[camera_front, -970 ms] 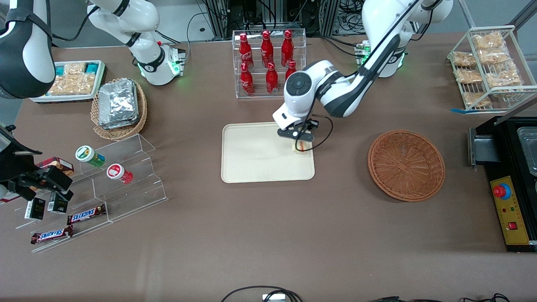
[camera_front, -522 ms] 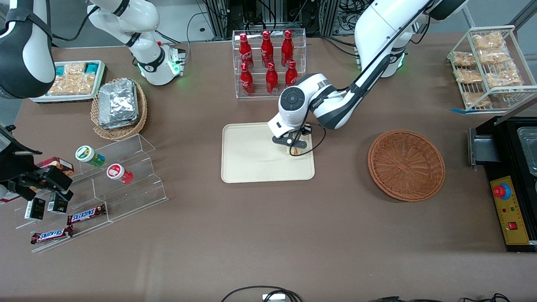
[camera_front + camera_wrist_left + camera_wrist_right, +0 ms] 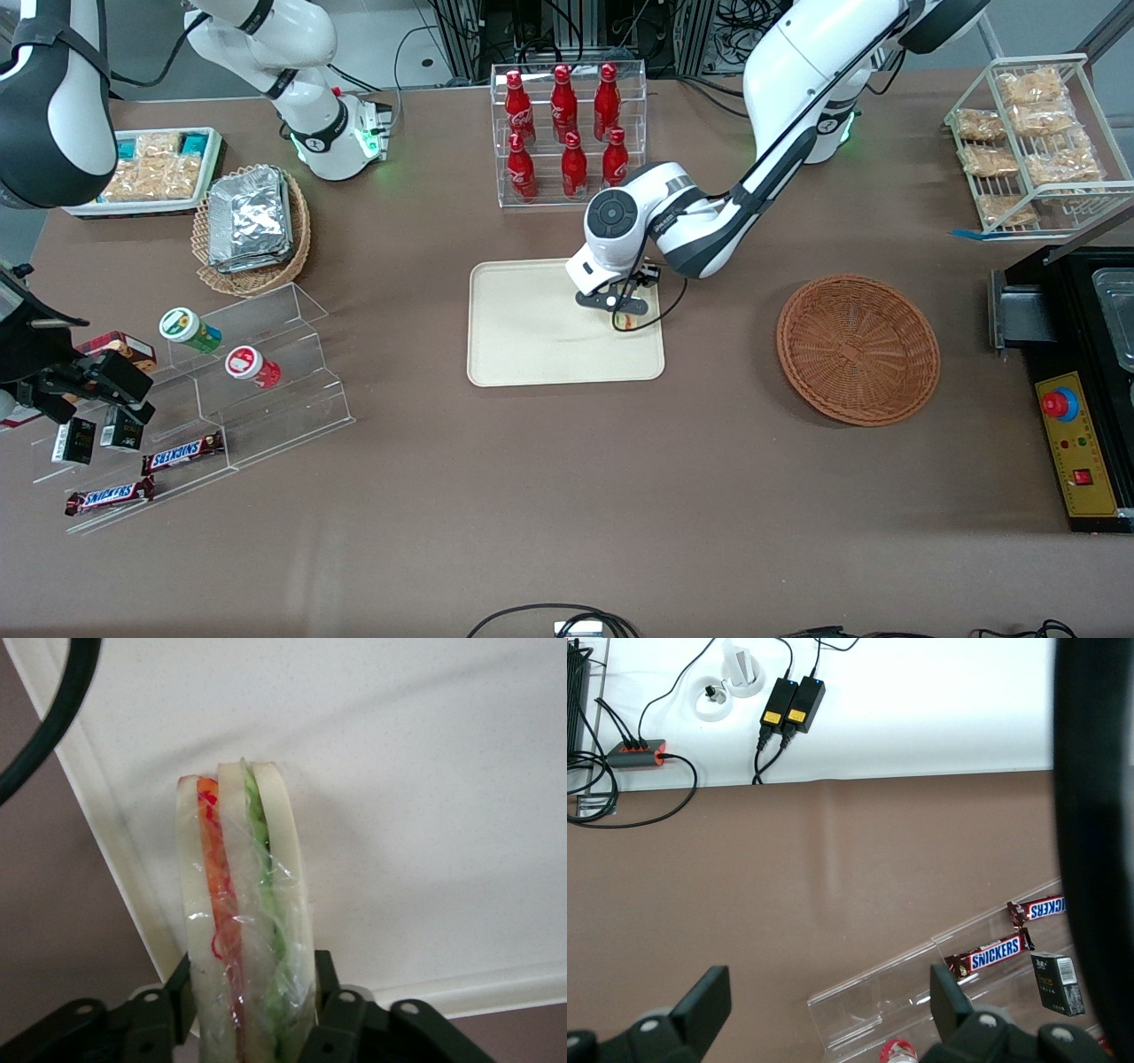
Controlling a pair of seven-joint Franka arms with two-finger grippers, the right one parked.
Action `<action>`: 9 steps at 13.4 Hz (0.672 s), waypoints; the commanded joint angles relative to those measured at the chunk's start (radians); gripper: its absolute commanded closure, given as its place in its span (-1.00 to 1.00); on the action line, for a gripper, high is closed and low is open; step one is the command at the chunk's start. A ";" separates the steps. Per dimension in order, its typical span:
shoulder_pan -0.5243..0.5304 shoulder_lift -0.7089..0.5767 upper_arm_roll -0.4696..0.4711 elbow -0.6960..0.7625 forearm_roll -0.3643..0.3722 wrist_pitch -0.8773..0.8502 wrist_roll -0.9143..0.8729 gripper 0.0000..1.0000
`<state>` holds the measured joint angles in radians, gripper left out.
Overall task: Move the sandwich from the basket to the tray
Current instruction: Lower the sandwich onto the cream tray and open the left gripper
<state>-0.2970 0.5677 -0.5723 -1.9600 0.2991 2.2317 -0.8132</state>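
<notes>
Gripper (image 3: 623, 312) over tray (image 3: 532, 346), clamped on sandwich (image 3: 244, 921).
Arm reaches low from its base; sandwich upright, tip touching tray near its rim.

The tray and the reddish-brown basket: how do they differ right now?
The tray is flat, cream and rectangular; the basket is round, woven and reddish-brown. The tray has the sandwich over it, gripped by the gripper; the basket holds nothing. The tray lies nearer the bottle rack, the basket toward the working arm's end. Both rest on the brown table.
</notes>
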 commanded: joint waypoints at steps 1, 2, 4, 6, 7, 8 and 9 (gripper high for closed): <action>-0.021 0.012 0.008 0.026 0.031 -0.012 -0.038 -0.67; -0.022 0.006 0.008 0.026 0.031 -0.015 -0.061 -0.79; -0.018 -0.014 0.008 0.045 0.029 -0.023 -0.099 -0.97; -0.010 -0.014 0.008 0.123 0.014 -0.111 -0.104 -0.97; -0.008 -0.012 0.008 0.174 0.009 -0.169 -0.103 -0.97; -0.007 -0.012 0.009 0.217 0.002 -0.213 -0.101 -0.97; -0.004 -0.014 0.012 0.245 -0.023 -0.237 -0.104 -0.97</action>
<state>-0.2959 0.5628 -0.5682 -1.7824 0.3047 2.0657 -0.8995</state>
